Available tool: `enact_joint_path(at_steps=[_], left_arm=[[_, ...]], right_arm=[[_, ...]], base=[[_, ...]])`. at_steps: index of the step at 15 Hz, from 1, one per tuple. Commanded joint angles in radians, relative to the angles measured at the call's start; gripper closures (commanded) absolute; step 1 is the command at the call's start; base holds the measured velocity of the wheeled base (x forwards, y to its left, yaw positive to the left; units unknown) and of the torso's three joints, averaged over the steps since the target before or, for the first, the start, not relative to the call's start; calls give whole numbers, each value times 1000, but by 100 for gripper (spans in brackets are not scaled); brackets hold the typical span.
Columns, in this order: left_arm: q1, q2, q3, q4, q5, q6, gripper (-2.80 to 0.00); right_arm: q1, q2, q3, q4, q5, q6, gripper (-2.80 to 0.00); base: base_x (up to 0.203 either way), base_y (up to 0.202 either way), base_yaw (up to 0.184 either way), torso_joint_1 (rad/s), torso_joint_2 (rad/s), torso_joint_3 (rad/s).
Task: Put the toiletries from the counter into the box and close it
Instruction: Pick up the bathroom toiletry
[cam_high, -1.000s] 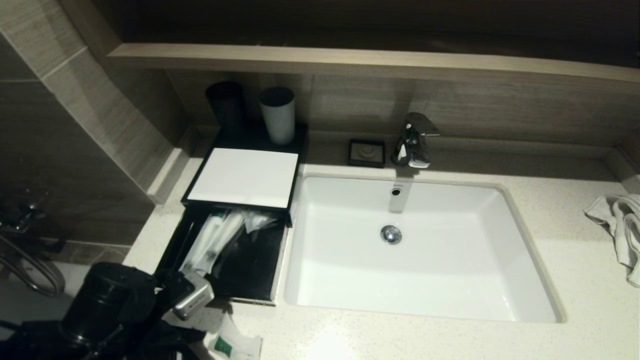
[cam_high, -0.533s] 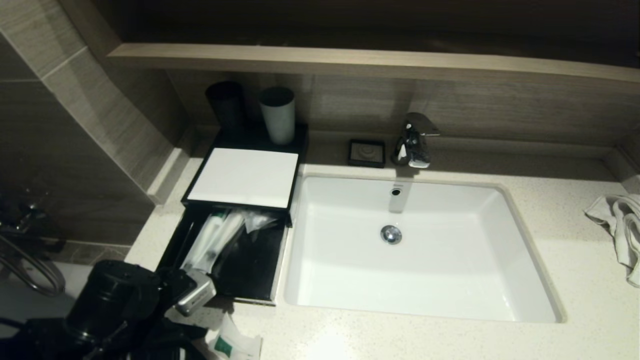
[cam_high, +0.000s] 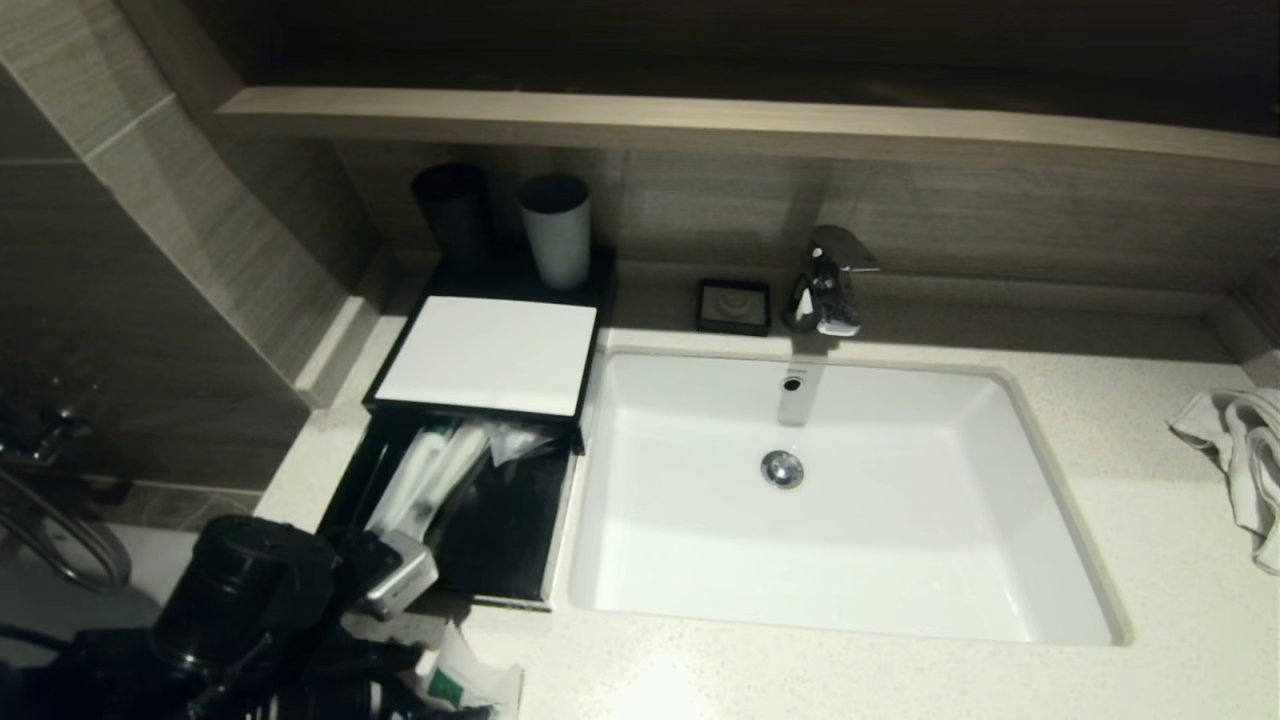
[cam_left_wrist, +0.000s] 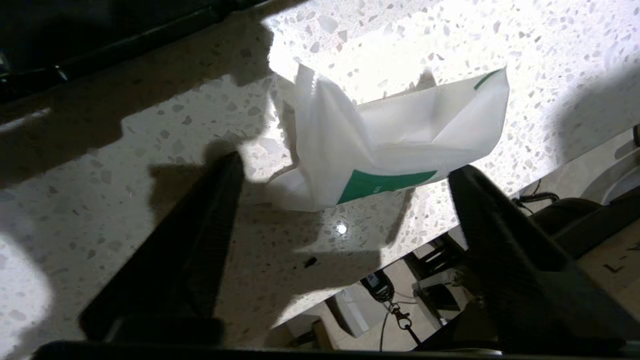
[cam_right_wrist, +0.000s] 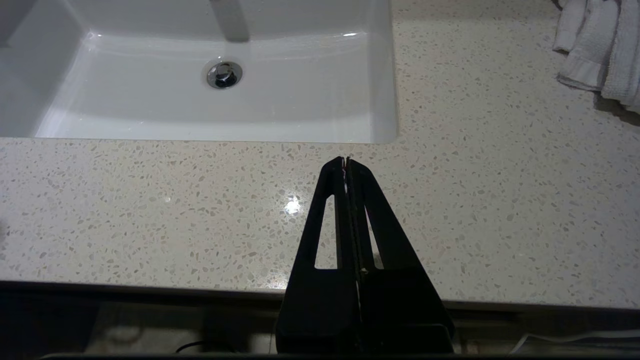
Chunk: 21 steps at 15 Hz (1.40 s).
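A white sachet with a green label (cam_left_wrist: 385, 145) lies crumpled on the speckled counter (cam_right_wrist: 500, 210), close to the counter's front edge and just in front of the open black box (cam_high: 500, 530). In my head view the same sachet (cam_high: 470, 682) shows at the lower left, partly behind my left arm. My left gripper (cam_left_wrist: 345, 175) hangs over it with the fingers spread wide apart, one dark finger (cam_left_wrist: 200, 235) to one side of the sachet and the other (cam_left_wrist: 500, 235) to the opposite side near the counter's edge; neither finger touches the packet, as far as I can tell.

The box's drawer part stands pulled out toward me, and long white wrapped toiletries (cam_high: 425, 480) already lie inside it, along its left half. A white pad (cam_high: 490, 352) rests on the box's top behind the drawer, and beyond that stand a black cup (cam_high: 452, 212) and a pale cup (cam_high: 555, 228).

To the right of the box is the white sink (cam_high: 1010, 560) with its drain (cam_high: 781, 468) and chrome tap (cam_high: 828, 280); a small dark soap dish (cam_high: 734, 304) sits beside the tap. A crumpled white towel (cam_high: 1240, 450) lies at the counter's far right.

My right gripper (cam_right_wrist: 346, 162) is parked low over the counter's front edge, in front of the sink, fingers pressed together and holding nothing.
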<state>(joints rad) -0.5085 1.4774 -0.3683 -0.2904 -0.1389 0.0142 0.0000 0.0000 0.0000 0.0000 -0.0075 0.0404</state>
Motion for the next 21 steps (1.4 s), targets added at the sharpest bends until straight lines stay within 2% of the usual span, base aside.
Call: enact_joint_path(at_steps=[1,10,19,21], left_arm=[[-1,6,-1,-1,1,0,0],[-1,-27,6,0,27,1,0],[10,-212,-16,6,29,-7,0],[16,-205,-44,4,27,-44,0]], right_arm=[[0,2,0,0,0,0,0],[0,2,0,0,0,1,0],[0,2,0,0,0,1,0],[0,2,0,0,0,0,0]], base=[[0,0,0,0,0,0],[0,0,0,0,0,0],[0,0,0,0,0,0],[0,0,0,0,0,0]])
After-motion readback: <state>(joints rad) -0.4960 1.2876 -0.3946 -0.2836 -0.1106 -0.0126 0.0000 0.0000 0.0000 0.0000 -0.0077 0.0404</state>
